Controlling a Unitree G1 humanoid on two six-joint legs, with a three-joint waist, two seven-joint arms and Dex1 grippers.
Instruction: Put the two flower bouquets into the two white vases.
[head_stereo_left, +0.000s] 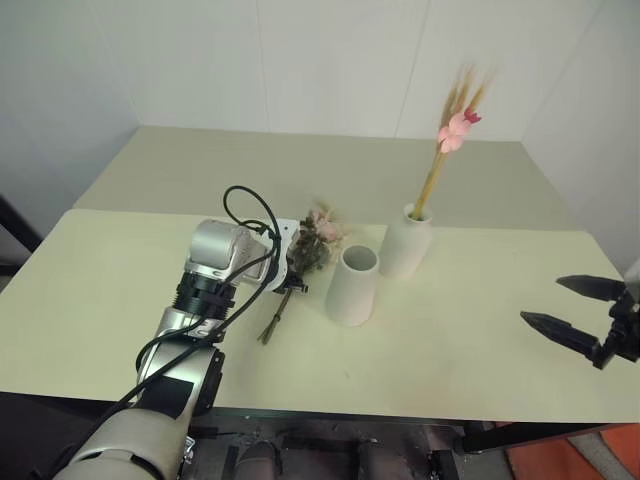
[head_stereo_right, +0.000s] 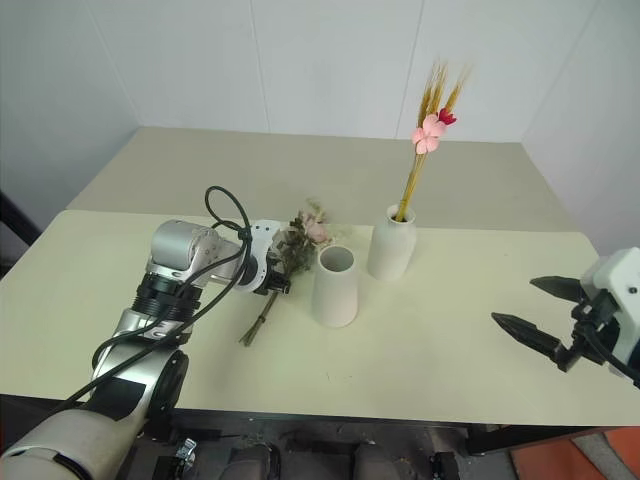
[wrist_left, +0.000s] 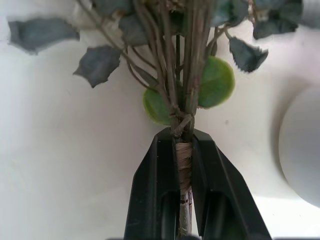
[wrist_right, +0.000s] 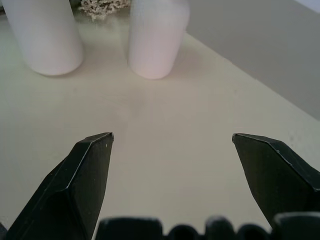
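Your left gripper (wrist_left: 184, 150) has its jaws clamped on the bushy bouquet's (head_stereo_left: 312, 243) wrapped stems, plain in the wrist view, lying on the table (head_stereo_left: 480, 330) beside the wide-mouthed vase (head_stereo_left: 353, 285), while your right gripper (head_stereo_left: 572, 305) hangs with jaws wide, empty, and the stalk bundle (head_stereo_left: 447, 140) stands in the bottle vase (head_stereo_left: 406, 243).

Bushy bouquet (wrist_left: 180, 75) — blooms cut off by the left wrist view's edge; stalk bundle (head_stereo_left: 452, 130) blurred.
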